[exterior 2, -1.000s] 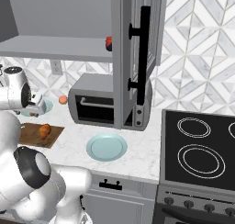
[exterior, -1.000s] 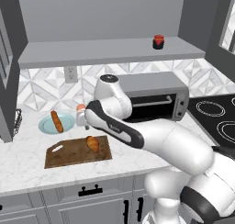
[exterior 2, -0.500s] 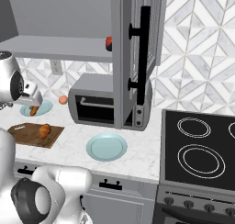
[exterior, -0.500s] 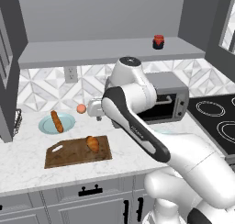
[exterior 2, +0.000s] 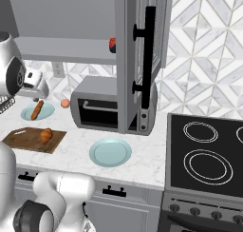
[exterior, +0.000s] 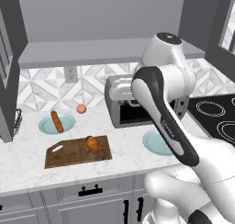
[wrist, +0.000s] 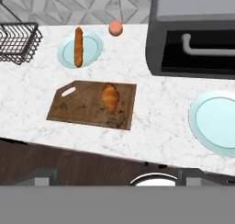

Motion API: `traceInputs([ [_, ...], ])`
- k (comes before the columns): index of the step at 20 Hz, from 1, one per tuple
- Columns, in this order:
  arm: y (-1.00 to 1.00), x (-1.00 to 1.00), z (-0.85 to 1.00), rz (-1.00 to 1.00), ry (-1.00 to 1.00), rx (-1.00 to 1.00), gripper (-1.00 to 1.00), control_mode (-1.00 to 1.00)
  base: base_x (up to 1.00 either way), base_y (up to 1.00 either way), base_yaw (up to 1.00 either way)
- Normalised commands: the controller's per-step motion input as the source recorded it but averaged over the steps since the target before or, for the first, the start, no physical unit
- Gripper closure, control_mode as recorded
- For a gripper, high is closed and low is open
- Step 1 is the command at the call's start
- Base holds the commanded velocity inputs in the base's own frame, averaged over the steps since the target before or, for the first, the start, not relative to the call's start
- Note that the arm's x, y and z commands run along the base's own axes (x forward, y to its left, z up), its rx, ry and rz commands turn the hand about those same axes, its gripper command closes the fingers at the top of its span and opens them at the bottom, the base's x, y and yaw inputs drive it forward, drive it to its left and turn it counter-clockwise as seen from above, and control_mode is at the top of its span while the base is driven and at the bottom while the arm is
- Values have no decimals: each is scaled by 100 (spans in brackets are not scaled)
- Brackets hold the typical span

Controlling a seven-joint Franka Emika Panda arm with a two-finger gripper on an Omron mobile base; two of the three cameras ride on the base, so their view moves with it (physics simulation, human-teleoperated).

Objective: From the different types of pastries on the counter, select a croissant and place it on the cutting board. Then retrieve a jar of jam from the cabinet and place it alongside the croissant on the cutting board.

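The short, plump golden-brown croissant [exterior: 92, 143] lies on the flat dark brown mottled wooden cutting board [exterior: 64, 156], toward the end away from the handle cutout, with nothing touching it. A second ago the white arm was bent low over the board; since then it has swung up and back toward the right, so that in the left base view its elbow now stands in front of the grey toaster oven [exterior: 120, 104], and the hand view looks down from well above on the board, the white marble-patterned surface [wrist: 151, 126] and the empty round teal plate [wrist: 215, 122]. My reading is that the first half of the task is done and the arm is turning toward the second.

The small dark red jar of jam [exterior 2: 112, 44] sits on the grey open wall shelf [exterior 2: 61, 50], partly hidden behind the open cabinet door in the right base view, and not yet approached.

The gripper is spread as wide as it goes and holds nothing; it is well apart from every object.

Further out, the long thin baguette-like pastry [exterior: 56, 121] rests on its own teal plate behind the board, and the small round orange ball [exterior: 81, 109] lies just beside that plate.
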Motion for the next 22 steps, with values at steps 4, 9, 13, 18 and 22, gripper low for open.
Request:
traceInputs([
  [4, -57, -35, 79, 0, -4, 0, -100, -100, 0, 0, 0],
  [9, -63, -15, 59, 0, -7, 0, -100, -100, 0, 0, 0],
  [13, -47, 0, 25, -7, -11, 0, -100, -100, 0, 0, 0],
  [18, -20, 0, -1, 0, -3, 0, -100, -100, 0, 0, 0],
  [22, -35, 0, 13, 0, -16, -3, -100, -100, 0, 0, 0],
])
